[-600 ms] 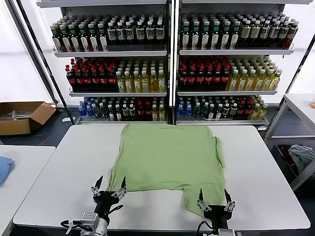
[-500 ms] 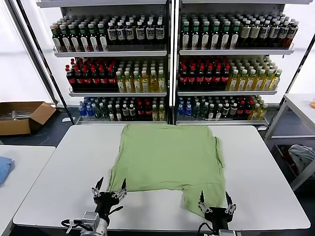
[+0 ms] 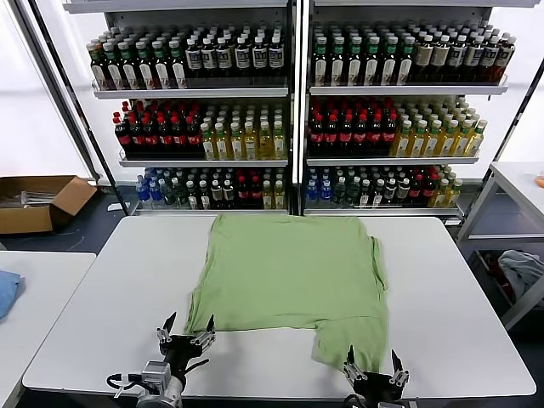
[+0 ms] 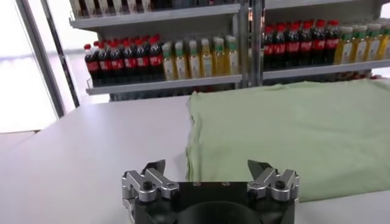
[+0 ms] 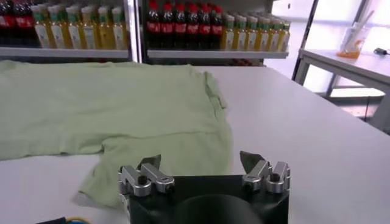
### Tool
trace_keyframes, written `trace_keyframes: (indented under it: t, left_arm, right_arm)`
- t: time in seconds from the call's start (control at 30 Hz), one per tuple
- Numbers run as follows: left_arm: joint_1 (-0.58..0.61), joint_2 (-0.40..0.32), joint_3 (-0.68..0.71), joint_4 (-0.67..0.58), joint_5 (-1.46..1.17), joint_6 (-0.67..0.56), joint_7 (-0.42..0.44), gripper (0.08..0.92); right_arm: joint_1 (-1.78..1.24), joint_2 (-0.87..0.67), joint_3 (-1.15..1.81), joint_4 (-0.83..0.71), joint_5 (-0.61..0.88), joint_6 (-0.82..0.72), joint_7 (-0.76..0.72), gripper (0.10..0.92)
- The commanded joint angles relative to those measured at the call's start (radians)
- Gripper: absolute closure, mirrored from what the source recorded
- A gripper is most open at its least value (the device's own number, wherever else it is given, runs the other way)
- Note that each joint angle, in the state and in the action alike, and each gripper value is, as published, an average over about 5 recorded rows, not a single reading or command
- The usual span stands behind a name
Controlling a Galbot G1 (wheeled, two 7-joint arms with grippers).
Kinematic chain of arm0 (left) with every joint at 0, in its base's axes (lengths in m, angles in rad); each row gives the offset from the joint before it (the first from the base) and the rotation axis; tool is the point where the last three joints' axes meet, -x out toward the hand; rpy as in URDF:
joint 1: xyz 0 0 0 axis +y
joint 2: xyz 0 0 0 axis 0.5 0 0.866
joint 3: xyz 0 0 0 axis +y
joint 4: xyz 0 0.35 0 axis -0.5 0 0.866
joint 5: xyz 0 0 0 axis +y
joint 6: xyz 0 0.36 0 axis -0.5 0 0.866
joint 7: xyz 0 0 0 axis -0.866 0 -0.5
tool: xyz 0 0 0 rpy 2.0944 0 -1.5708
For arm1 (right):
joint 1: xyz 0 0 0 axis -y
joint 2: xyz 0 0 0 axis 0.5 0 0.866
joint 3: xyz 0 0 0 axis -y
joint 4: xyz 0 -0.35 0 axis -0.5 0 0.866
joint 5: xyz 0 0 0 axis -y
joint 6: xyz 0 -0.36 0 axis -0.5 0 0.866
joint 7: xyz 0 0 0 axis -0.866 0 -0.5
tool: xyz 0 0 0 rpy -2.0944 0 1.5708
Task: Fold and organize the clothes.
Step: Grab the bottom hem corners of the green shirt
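One of the clothes, a light green shirt (image 3: 289, 272), lies spread flat and plain side up on the white table (image 3: 110, 297). One flap (image 3: 350, 338) reaches toward the near edge. My left gripper (image 3: 185, 327) hovers open at the shirt's near left corner, with nothing between its fingers. In the left wrist view that gripper (image 4: 207, 167) sits just short of the cloth's corner (image 4: 292, 128). My right gripper (image 3: 372, 361) stands open and empty at the near edge, just behind the flap. The right wrist view shows that gripper (image 5: 200, 159) facing the flap (image 5: 158, 152).
Shelves of bottles (image 3: 289, 110) stand behind the table. A cardboard box (image 3: 38, 202) lies on the floor at the far left. A second table (image 3: 34, 289) with a blue cloth (image 3: 7, 291) is to the left. A side table (image 3: 518, 183) stands to the right.
Both grippers have drawn back toward the near table edge, still open. The right one has sunk a little by the flap, which still lies flat.
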State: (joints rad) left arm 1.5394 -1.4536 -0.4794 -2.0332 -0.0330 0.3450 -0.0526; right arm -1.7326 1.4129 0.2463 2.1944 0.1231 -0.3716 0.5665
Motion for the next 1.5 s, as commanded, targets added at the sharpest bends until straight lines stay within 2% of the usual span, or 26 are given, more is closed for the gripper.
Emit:
trace_keyframes:
  t: [0.03,0.5,0.63,1.33,1.5]
  left_arm:
    - [-0.012,0.001,-0.002,0.037,-0.011,0.017,-0.001,0.177]
    - [-0.001,0.002,0.0,0.052,-0.011,0.016,0.0,0.177]
    - [0.004,0.002,0.0,0.06,-0.013,0.018,0.002,0.209]
    - [-0.011,0.002,-0.005,0.077,-0.043,0.014,-0.002,0.806]
    - [-0.015,0.003,-0.004,0.066,-0.058,-0.045,-0.011,0.907]
  right_arm:
    - [-0.005,0.009,-0.001,-0.01,0.018,-0.01,0.014,0.203]
    - [0.0,0.023,-0.026,-0.05,0.023,0.002,0.015,0.206]
    - [-0.005,0.027,-0.029,-0.061,0.023,0.012,0.014,0.273]
    - [-0.015,0.002,-0.005,-0.07,0.032,0.055,0.008,0.871]
    - [-0.015,-0.009,0.006,-0.045,0.032,0.064,-0.02,0.912]
